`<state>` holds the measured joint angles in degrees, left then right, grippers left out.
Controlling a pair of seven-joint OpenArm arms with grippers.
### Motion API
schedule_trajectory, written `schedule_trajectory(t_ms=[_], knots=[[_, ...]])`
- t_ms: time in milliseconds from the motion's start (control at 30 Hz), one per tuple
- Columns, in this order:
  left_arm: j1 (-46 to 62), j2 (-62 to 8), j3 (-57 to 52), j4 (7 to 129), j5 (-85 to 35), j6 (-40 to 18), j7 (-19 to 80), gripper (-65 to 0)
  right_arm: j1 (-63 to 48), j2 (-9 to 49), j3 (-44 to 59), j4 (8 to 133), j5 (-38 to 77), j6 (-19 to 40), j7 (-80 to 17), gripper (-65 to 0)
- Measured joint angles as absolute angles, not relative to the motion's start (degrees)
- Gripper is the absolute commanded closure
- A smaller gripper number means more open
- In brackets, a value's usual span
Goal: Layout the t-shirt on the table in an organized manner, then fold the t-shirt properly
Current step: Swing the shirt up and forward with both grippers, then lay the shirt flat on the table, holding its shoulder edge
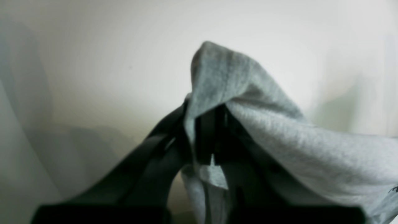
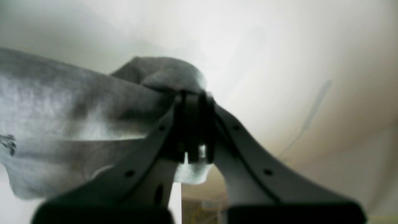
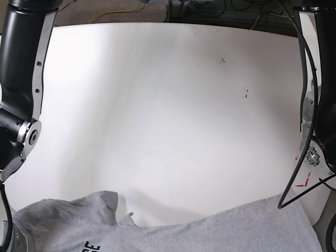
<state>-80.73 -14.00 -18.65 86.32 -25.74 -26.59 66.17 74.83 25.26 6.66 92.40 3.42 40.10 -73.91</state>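
Left gripper (image 1: 213, 140): the black jaws stand closed and pinch a fold of the t-shirt (image 1: 279, 133). In the left wrist view the grey cloth rises in a peak above the fingertips, drapes over them and falls away to the right of the picture; a smaller flap hangs below the tips, between the two finger arms.

Right gripper (image 2: 194, 130): the jaws are likewise closed and clamp a bunched edge of the t-shirt (image 2: 77, 112). In the right wrist view a rounded lump of cloth sits just above the tips, the main spread of fabric stretches off to the left of the picture, and a pale scrap shows below the tips.

T-shirt in the base view (image 3: 210, 233): it hangs or lies along the bottom edge of the picture, stretched between the two sides, with a raised corner toward the left and a flatter corner toward the right. A bit of black lettering (image 3: 92, 245) shows at the lower edge.

Table (image 3: 168, 105): glossy white, bare above the shirt save for two small dark specks (image 3: 222, 60) toward the far right. A red mark (image 3: 301, 185) sits at its right rim.

Arms: a dark arm segment stands at each side of the base view; the gripper tips themselves are out of that picture.
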Motion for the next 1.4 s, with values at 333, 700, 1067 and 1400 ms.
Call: schedule_trajectory(t_ms=[333,700,1067,1400], knots=[[-71.9,-13.5,-18.7,87.8,-27.2,-26.6,66.6,-1.1,61.6,24.6,10.8,100.0,4.5,40.1,-76.6,0.0],[-56.7,-13.4,-18.7,96.3,-31.4,-26.9,66.8,-1.1,36.6,22.8,17.9,112.2,4.4,40.1,-76.8,0.0],[-39.1,-13.3,-21.6,104.4,-33.9,-26.8,67.3,-1.0,18.2,17.4,25.8,113.7,3.7,40.1,-77.1,0.0],[-23.0,-13.1,-27.3,109.5,-35.9,-26.8,68.7,-1.0,9.2,14.0,30.3,114.4,4.1,40.1,-76.7,0.0]])
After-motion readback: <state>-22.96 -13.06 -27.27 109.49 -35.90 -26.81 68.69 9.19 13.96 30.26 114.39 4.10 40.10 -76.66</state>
